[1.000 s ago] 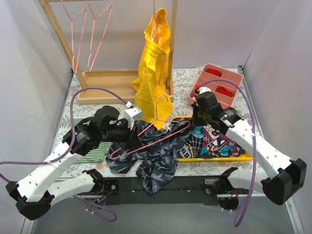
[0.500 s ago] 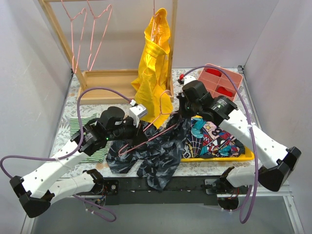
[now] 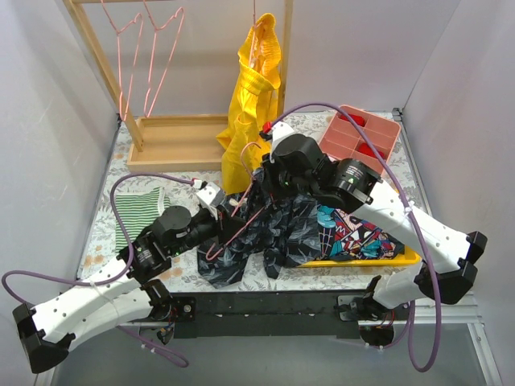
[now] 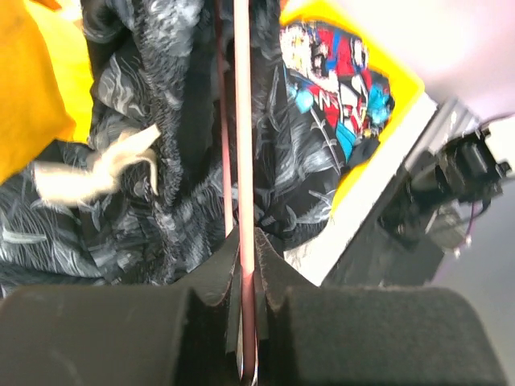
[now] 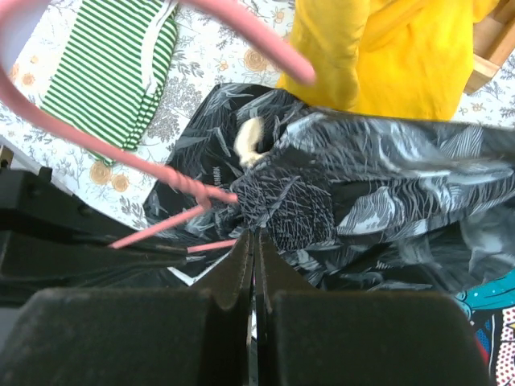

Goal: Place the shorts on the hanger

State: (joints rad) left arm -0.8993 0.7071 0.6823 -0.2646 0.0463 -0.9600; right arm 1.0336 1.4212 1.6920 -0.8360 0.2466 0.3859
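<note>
Top external view, frame centre: your right gripper (image 3: 270, 182) pinches the floppy dark leaf-print shorts (image 3: 269, 232) tight. Your left gripper (image 3: 228, 211) clamps the thin pink wire hanger (image 3: 241, 222), whose wire slants lower-left to upper-right into the bunched fabric.

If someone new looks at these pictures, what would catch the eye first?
Most likely the bright yellow garment, hanging at the back centre of the scene. Next, in the middle of the table, the dark leafy-print shorts, pinched by the right gripper, while the left gripper clamps the thin pink hanger.
</note>
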